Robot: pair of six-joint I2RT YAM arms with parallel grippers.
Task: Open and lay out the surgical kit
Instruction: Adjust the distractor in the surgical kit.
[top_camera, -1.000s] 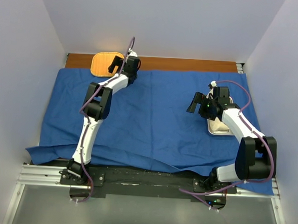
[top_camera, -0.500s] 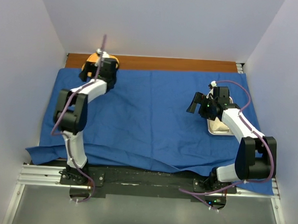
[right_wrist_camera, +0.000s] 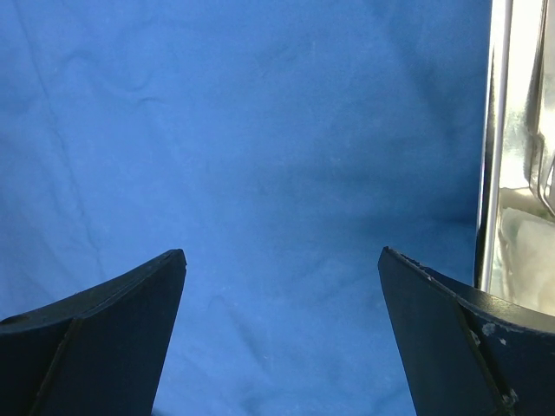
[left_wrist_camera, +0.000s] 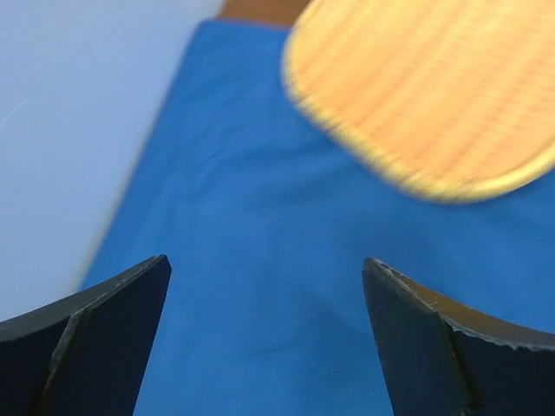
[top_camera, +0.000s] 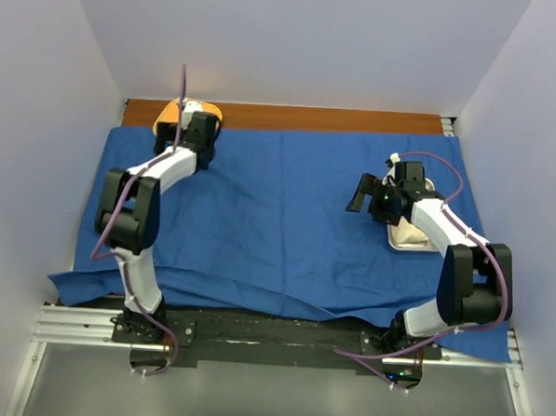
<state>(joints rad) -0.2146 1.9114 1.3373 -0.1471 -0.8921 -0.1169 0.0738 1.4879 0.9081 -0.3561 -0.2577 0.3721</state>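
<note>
— Cloths and trays?
— Blue cloth wrap point(top_camera: 286, 227): one. Steel tray point(right_wrist_camera: 496, 139): one, right of frame.
— Mats, grippers?
— Orange mat point(left_wrist_camera: 425, 87): one, upper left. Grippers: two, left gripper point(left_wrist_camera: 264, 269) and right gripper point(right_wrist_camera: 282, 256).

the left arm point(top_camera: 158, 176) rises from its base, folds at a dark elbow out to its own left, then stretches its white forearm far forward. from above, the left pincer point(left_wrist_camera: 266, 262) is mostly hidden behind the wrist, so its aim there is hard to read. the wrist view shows both black fingers point(left_wrist_camera: 104, 329) spread wide with nothing between them. the right arm point(top_camera: 445, 228) bends at a dark elbow near its base and reaches forward and inward. the right pincer point(right_wrist_camera: 282, 252) points toward the left arm's side, jaws wide apart and empty.
</note>
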